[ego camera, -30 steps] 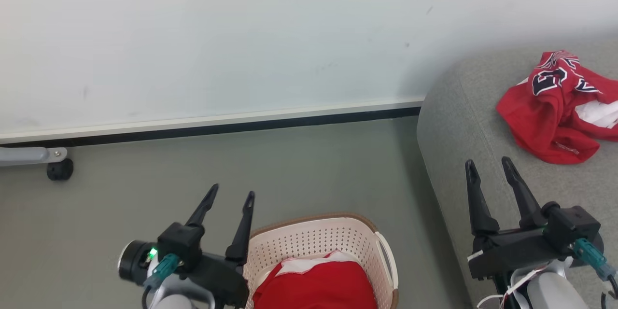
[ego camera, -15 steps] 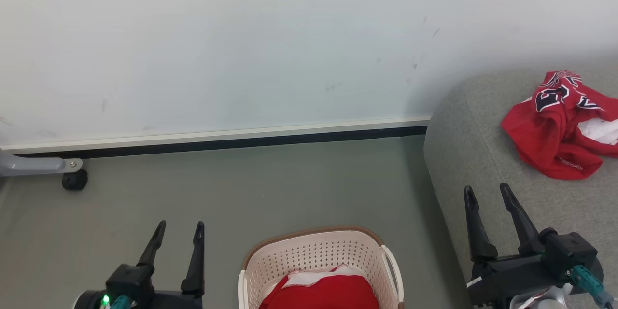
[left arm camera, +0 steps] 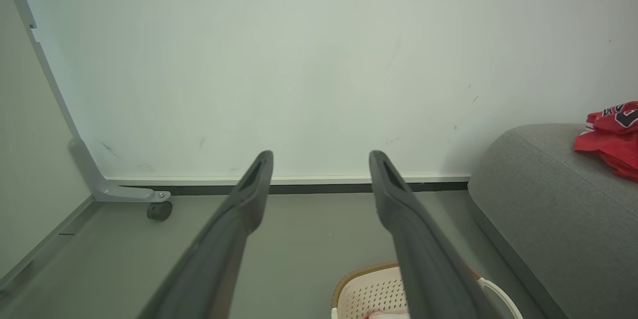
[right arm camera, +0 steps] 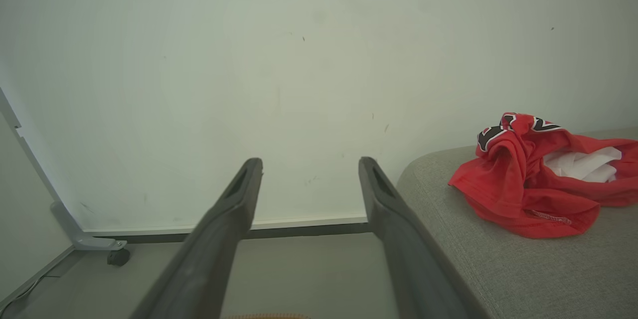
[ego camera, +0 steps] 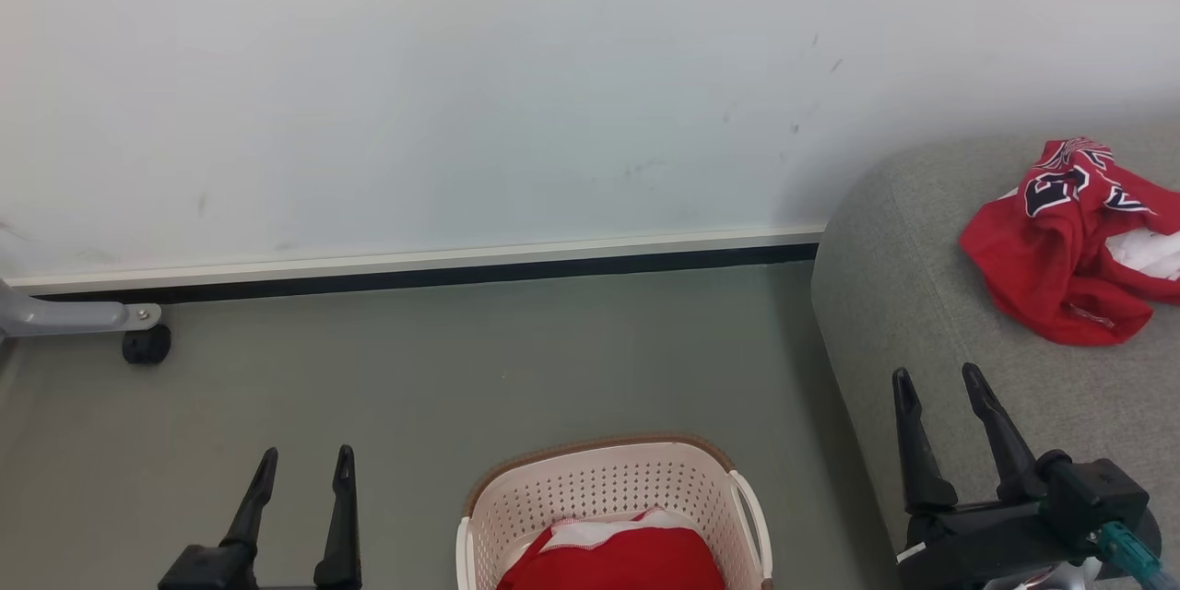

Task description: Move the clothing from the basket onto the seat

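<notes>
Both spread, empty: left end effector (ego camera: 306, 454), right end effector (ego camera: 937, 373). On grey woven sofa (ego camera: 903, 295): red lettered jersey (ego camera: 1051, 267). In cream perforated plastic basket (ego camera: 599, 479): plain red white-trimmed garment (ego camera: 613, 558). Suggest dropping in vertically, pinching mid-bunch, clearing rim.

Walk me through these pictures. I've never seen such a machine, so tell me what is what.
This is a wheeled robot with two arms. One picture comes from a camera on its head, looking down; the other two come from its wrists, looking along each hand's two dark fingers. The left hand and the right hand are both open and hold nothing. On the floor stands a cream laundry basket with a red garment inside. To the right, a red jersey lies crumpled on a grey sofa.
</notes>
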### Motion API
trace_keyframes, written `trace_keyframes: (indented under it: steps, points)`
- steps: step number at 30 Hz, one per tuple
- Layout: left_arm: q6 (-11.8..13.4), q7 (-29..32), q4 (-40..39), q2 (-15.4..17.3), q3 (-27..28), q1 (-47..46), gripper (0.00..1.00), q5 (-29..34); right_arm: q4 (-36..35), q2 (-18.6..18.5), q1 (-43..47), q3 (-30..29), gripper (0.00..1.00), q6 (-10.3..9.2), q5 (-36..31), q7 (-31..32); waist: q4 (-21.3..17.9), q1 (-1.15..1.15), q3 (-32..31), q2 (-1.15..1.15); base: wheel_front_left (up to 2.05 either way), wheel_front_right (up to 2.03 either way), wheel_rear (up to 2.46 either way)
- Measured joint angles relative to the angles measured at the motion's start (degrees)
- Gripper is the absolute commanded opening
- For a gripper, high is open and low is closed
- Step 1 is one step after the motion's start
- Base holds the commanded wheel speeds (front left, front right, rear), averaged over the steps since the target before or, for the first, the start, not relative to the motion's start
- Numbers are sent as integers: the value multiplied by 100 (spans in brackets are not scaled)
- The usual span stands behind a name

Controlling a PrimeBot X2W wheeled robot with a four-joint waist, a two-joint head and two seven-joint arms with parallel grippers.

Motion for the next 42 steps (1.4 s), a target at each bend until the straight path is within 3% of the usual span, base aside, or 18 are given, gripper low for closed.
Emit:
trace_keyframes:
  steps: [42]
  points:
    - [99, 174, -677, -45, 203, 309, 100, 200, -389, -33, 118, -4, 100, -51, 23, 252, -62, 0, 156, 0, 0, 0, 0]
